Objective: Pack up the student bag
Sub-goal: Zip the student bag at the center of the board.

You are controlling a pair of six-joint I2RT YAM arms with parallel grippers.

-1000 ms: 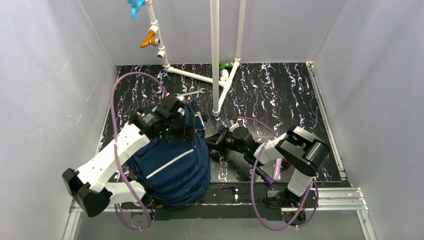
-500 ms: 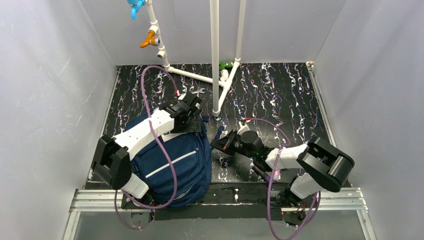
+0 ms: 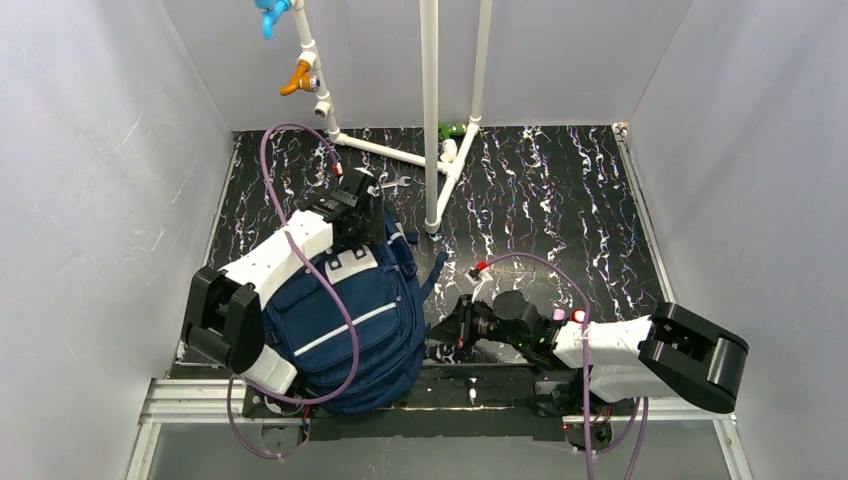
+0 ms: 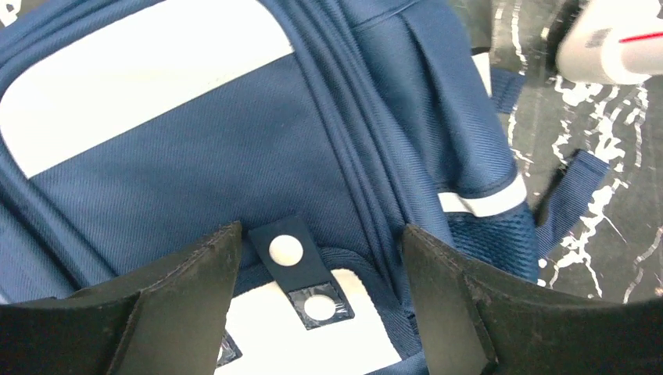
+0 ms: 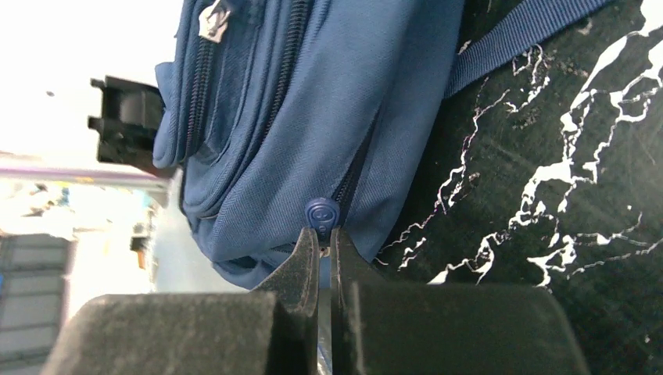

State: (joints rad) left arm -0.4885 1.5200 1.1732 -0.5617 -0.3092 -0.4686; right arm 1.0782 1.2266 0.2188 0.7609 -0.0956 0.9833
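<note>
- While reaching low along the near edge of the table [image 3: 560,200], pinches with the right gripper [image 5: 319,234] a small round blue zip pull [image 5: 322,212], both fingers pressed tightly together on it.
- Hangs, as for this zip pull, at the right side of the student bag [image 3: 345,320], where a zip line runs along the navy fabric.
- Lies, as for the student bag, on the near left part of the table, bottom toward the near edge, top pointing away, close to the left arm's base.
- Shows one thin light stripe across the front pocket.
- Spreads a blue strap [image 5: 524,35] flat on the black marbled surface, just beside that right side.
- Farther on, over the top end of the bag, keeps the left gripper [image 4: 320,234] spread wide and grasping nothing; cannot tell whether the fingers touch the fabric.
- Frames between those fingers a dark tab [image 4: 301,269] with a white snap, near a pale patch [image 4: 141,86].
- At the far end, carries a white pipe frame [image 3: 430,110] with an orange valve handle [image 3: 297,78] and a blue valve handle [image 3: 268,15].
</note>
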